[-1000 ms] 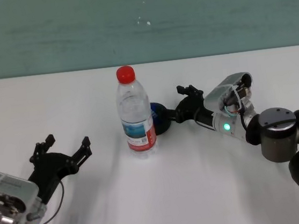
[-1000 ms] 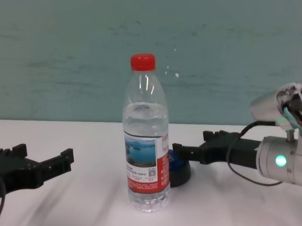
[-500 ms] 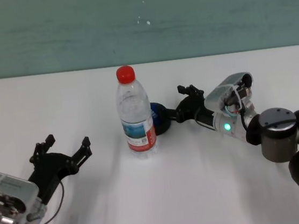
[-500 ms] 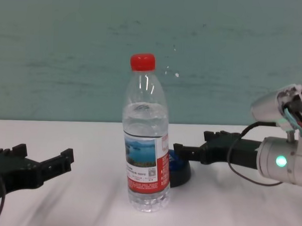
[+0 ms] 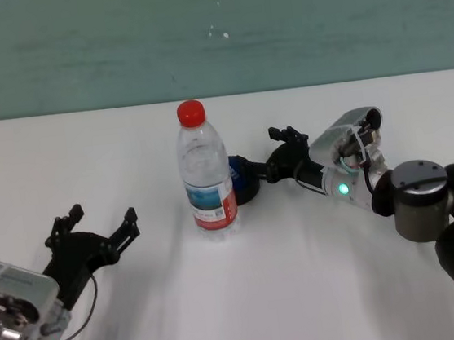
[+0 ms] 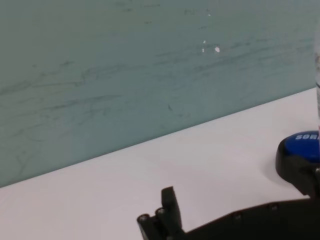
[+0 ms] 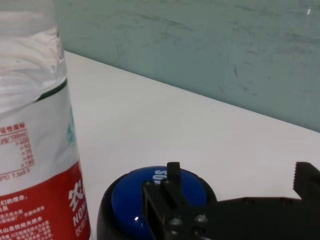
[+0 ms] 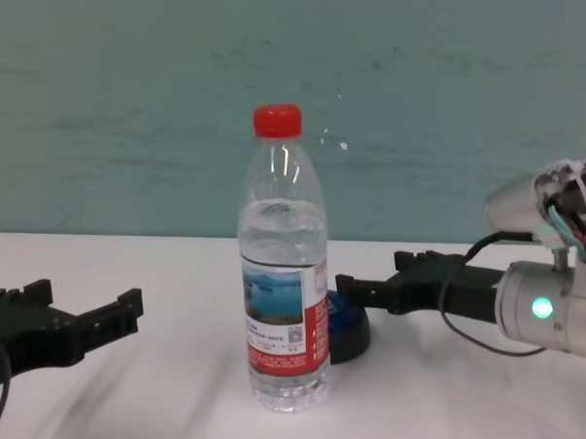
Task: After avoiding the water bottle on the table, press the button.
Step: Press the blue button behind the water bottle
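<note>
Water bottle [image 5: 207, 175] upright near the middle of the white counter [image 5: 323, 290], clear plastic with red screw cap, label with a blue landscape picture above a red band. Button [image 5: 243, 180] just beside it, behind and to the right, low, blue dome on a black base; partly hidden by the bottle in the head and chest views [image 8: 347, 329]. Right gripper [image 5: 278, 153] reaching in low from the right, to the right of the bottle and apart from it, black fingers [image 8: 368, 291] spread, one tip over the right edge of the button. In the right wrist view, one fingertip [image 7: 173, 176] standing over the blue dome [image 7: 150, 195] with the second finger off to the side, the bottle's label [image 7: 35, 170] close alongside; touching the dome or just above it, cannot tell. Green light lit on the right wrist housing [image 8: 541, 309]. Left gripper [image 5: 93, 233] parked at the near left of the counter, well apart from bottle and button, fingers [image 8: 124, 309] spread wide and holding nothing. From the left wrist view, the button [image 6: 300, 150] seen far off across bare counter. Teal wall [image 5: 211, 32] behind the far edge.
</note>
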`<state>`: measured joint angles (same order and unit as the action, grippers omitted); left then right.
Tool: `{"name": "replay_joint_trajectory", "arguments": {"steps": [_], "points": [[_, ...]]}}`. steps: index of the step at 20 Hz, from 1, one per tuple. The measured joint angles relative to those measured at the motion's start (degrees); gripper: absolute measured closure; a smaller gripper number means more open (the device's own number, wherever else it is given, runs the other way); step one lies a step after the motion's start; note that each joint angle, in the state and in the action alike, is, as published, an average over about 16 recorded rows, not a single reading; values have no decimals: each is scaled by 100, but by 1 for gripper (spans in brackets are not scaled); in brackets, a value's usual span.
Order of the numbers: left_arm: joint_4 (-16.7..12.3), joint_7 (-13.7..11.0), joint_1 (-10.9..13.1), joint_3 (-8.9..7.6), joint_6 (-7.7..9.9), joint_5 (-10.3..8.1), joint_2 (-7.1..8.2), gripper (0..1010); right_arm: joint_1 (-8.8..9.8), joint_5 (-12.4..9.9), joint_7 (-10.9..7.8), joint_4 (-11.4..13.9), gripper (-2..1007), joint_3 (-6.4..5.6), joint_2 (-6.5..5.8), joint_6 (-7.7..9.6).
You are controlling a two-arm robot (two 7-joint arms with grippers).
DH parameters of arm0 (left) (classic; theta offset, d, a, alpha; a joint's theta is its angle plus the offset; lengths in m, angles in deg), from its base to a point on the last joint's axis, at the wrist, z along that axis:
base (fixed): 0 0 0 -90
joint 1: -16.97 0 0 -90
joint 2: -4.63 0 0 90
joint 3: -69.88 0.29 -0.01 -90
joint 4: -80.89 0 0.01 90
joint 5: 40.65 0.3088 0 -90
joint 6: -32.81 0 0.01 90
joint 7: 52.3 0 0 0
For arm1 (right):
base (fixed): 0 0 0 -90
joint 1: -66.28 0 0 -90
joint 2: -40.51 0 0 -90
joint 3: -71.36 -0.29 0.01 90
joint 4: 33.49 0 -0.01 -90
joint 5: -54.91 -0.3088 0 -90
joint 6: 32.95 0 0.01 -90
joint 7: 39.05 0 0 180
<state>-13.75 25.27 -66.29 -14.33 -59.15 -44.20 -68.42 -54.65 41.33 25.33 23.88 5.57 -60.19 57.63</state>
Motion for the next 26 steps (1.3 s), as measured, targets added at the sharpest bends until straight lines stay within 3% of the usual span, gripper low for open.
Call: {"name": "replay_joint_trajectory", "arguments": {"steps": [18,22,26], "points": [[0,0,0,0,0,0,0,10,-189,-50,-134,-597,1,38,190,-144],[0,0,0,0,0,0,0,10,-147,-40,-106,-536,1,27,176,-126],[0,0,0,0,0,0,0,10,-41,-9,-34,-255,1,16,118,-59]]}}
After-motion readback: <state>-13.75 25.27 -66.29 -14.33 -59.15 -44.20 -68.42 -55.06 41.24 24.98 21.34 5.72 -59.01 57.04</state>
